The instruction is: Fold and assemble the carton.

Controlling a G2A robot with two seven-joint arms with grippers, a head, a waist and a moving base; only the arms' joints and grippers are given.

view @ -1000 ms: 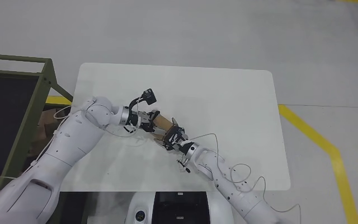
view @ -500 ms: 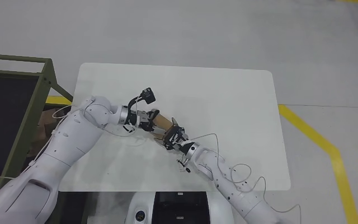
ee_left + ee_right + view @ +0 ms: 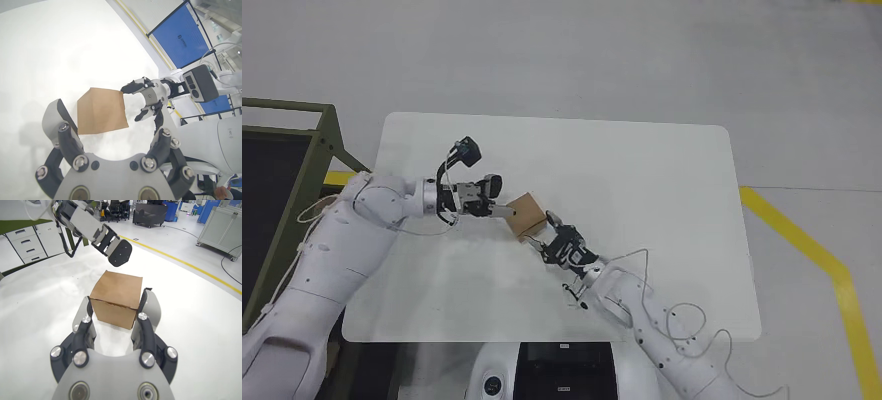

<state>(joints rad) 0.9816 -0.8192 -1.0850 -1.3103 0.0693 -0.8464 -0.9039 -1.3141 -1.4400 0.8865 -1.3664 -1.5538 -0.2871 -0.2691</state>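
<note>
Brown cardboard carton point(image 3: 121, 285), closed into a cube, rests unheld on the white table point(image 3: 642, 170). The right gripper point(image 3: 117, 295) straddles its near face, jaws apart. The left gripper point(image 3: 497, 198) hovers just beside it, jaws likewise apart. Likely hazards: an off-centre squeeze may skew or dent the walls, and the wavy top seam may spring open.

Whether the right tool's point(image 3: 117, 294) fingertips point(image 3: 149, 298) touch the carton point(image 3: 115, 313) cannot be told.
</note>
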